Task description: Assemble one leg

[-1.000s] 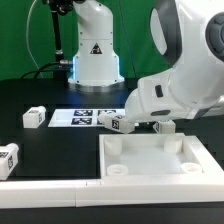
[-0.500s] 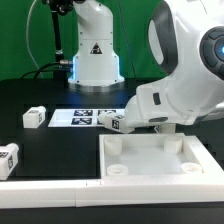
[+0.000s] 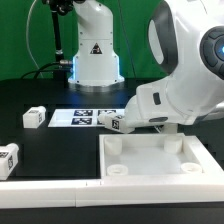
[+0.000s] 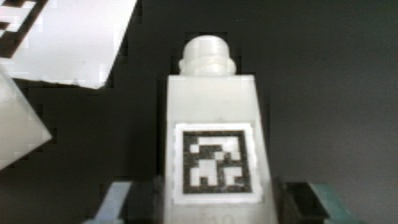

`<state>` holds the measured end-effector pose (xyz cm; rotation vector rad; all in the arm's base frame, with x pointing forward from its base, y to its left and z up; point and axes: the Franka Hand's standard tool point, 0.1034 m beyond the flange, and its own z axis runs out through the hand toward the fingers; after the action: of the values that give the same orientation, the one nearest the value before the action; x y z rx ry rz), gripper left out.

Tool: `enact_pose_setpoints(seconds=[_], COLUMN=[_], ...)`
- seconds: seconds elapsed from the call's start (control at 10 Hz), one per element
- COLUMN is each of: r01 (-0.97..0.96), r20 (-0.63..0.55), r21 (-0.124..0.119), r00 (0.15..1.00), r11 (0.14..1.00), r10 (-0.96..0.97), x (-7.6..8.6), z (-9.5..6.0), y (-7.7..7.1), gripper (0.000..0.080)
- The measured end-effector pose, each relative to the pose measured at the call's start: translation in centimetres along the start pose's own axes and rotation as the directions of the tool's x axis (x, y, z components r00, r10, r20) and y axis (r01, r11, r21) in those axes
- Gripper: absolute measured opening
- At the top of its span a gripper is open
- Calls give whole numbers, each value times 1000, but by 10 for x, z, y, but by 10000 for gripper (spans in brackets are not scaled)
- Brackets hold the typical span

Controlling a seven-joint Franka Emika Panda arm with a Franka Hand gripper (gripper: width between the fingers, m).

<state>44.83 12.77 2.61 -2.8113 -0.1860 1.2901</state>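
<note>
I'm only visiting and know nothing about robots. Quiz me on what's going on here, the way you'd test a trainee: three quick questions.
1. True or false: the gripper is shut on the leg.
2. Choose one: how many spare legs lie toward the exterior view's left, away from the arm? A) none B) two C) five
3. Fill in: in the wrist view, the end of the held leg farthest from the gripper carries a rounded ___.

Key: 1 true. 2 B. 3 peg.
</note>
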Motion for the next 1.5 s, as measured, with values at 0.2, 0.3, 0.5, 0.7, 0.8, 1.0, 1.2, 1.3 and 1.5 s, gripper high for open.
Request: enact_pose_setpoints(seconds=[0.2, 0.3, 0.5, 0.7, 0.8, 1.0, 1.2, 1.3, 1.5], r01=[54, 68, 73, 66, 61, 104, 123, 109, 91], r20=[-70, -82, -282, -419, -484, -606, -710, -780, -835], r21=[5, 16, -3, -13, -22, -56, -67, -55, -71], r00=[996, 994, 957, 905, 873, 787, 691, 615, 539], r11=[999, 998, 997, 998, 998, 993, 990, 993, 993], r10=[-54, -67, -70, -66, -64, -116, -134, -111, -109], x=[-27, -34, -36, -26, -25, 0, 10, 15, 17], z=[-56, -72, -106, -106, -109, -115, -163, -175, -171], y=[15, 27, 32, 31, 31, 20, 39, 42, 45], gripper=[284, 284, 285, 285, 285, 285, 285, 285, 285])
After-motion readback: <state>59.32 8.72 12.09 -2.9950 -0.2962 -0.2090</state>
